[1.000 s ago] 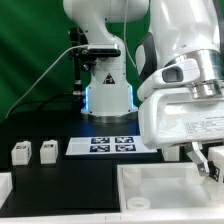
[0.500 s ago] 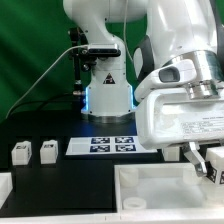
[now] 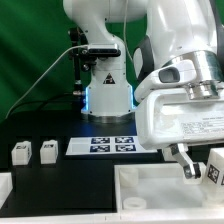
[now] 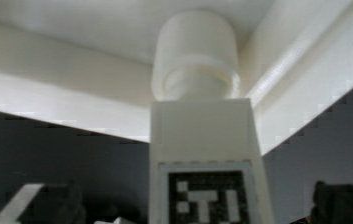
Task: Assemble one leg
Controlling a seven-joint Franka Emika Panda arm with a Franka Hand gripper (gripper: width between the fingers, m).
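Observation:
A white square leg (image 3: pixel 215 166) with a black marker tag stands on the far right of the white tabletop (image 3: pixel 150 186), which lies at the front of the exterior view. My gripper (image 3: pixel 207 170) straddles the leg with its jaws spread; one dark finger (image 3: pixel 186 166) stands clear of the leg. In the wrist view the leg (image 4: pixel 205 110) sits centred between the two fingers (image 4: pixel 31 203), with a gap on each side. Its round end points at a corner of the tabletop (image 4: pixel 57 85).
Two small white parts (image 3: pixel 22 152) (image 3: pixel 47 151) stand on the black table at the exterior view's left. The marker board (image 3: pixel 105 146) lies in front of the robot base (image 3: pixel 107 95). Another white piece (image 3: pixel 5 186) shows at the lower left edge.
The jaws have spread apart: the visible finger has moved to the exterior view's left, away from the leg. The leg has stayed in place.

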